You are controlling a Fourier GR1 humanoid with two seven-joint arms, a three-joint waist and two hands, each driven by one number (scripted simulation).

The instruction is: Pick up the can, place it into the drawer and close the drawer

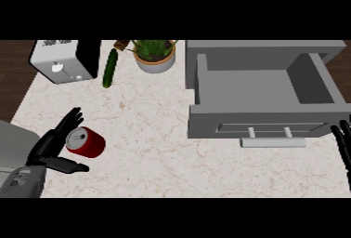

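The desk point(151, 158) has a pale, marble-like top with thin brown veins. On its left part stands the can point(86, 142), a short red cylinder with a flat silver lid. The lid is turned up and a little to the left, and I cannot tell if the can is fully upright.

The left hand point(42, 151) is black and spread apart. Its fingers point(67, 122) are nearly straight just behind the can, and its thumb point(68, 166) lies in front of it. The can is between them, but the hand is not closed around it.

The drawer point(264, 88) is a grey, matte box with plain walls. It is pulled out and open at the right, well apart from the can. A pale bar handle point(273, 142) is on its front.

The right hand point(343, 144) shows at the right edge, just beside the handle, with its fingers straight and holding nothing.

At the far edge are a boxy white and black toaster point(61, 60), a long dark green cucumber point(109, 68), and a plant point(155, 55) with narrow leaves in a round pale pot.
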